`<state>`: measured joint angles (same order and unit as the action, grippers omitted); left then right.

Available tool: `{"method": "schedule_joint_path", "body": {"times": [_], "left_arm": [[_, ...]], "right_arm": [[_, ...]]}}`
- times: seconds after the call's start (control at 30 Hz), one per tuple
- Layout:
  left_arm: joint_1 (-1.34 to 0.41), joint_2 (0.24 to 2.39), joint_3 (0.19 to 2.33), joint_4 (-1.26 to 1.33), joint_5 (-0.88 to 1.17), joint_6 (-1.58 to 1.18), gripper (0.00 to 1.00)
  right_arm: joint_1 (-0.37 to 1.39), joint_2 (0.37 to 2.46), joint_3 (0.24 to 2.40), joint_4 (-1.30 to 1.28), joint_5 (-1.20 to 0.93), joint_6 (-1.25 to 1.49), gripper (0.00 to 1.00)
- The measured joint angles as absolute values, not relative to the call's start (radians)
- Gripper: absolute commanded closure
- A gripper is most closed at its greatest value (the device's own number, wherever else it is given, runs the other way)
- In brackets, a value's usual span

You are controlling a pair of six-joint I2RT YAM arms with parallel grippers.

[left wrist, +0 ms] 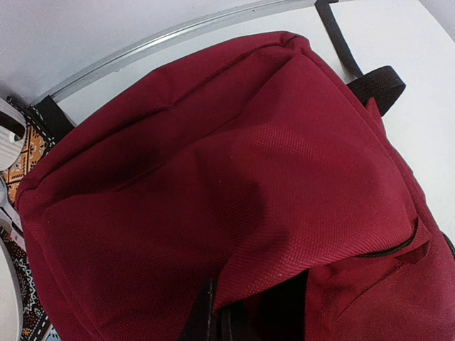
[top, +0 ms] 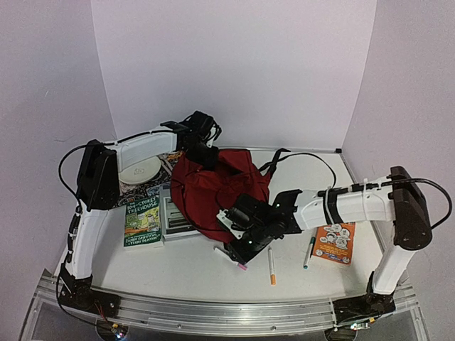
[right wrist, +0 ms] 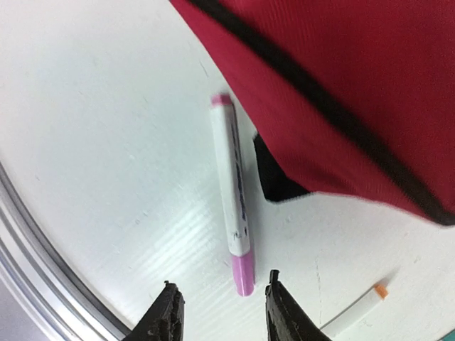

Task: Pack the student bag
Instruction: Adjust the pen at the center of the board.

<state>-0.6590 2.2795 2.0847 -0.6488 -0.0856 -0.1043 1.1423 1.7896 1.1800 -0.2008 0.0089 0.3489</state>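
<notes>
The student bag (top: pixel 213 190) is a dark red backpack lying in the middle of the table, with black straps trailing behind it. My left gripper (top: pixel 207 156) reaches over the bag's far side. In the left wrist view it (left wrist: pixel 215 321) is shut, pinching a raised fold of the bag's red fabric (left wrist: pixel 284 177). My right gripper (top: pixel 240 250) hangs low at the bag's near edge. In the right wrist view it (right wrist: pixel 224 304) is open just above the table, and the cap end of a pink marker (right wrist: pixel 233 192) lies between its fingertips (right wrist: pixel 167 316), untouched.
An orange marker (top: pixel 271 267) and a teal marker (top: pixel 309 251) lie near the front right, beside an orange book (top: pixel 334 243). A green book (top: pixel 142 222) and a grey book (top: pixel 174 213) lie left of the bag. A white plate (top: pixel 140 169) sits on a patterned cloth.
</notes>
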Motion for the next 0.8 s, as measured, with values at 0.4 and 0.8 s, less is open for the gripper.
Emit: {"method": "schedule_joint_path", "body": {"times": [0.4,0.8], "left_arm": [[-0.659,2.280,2.065,-0.645,-0.074,-0.104,1.00],[-0.658,2.280,2.065,-0.644,-0.069,-0.104,1.00]], "right_arm": [[1.142,1.960,1.287,-0.201,0.046,0.298,0.59],[1.144,2.027,1.321,-0.256,0.049,0.295,0.91]]}}
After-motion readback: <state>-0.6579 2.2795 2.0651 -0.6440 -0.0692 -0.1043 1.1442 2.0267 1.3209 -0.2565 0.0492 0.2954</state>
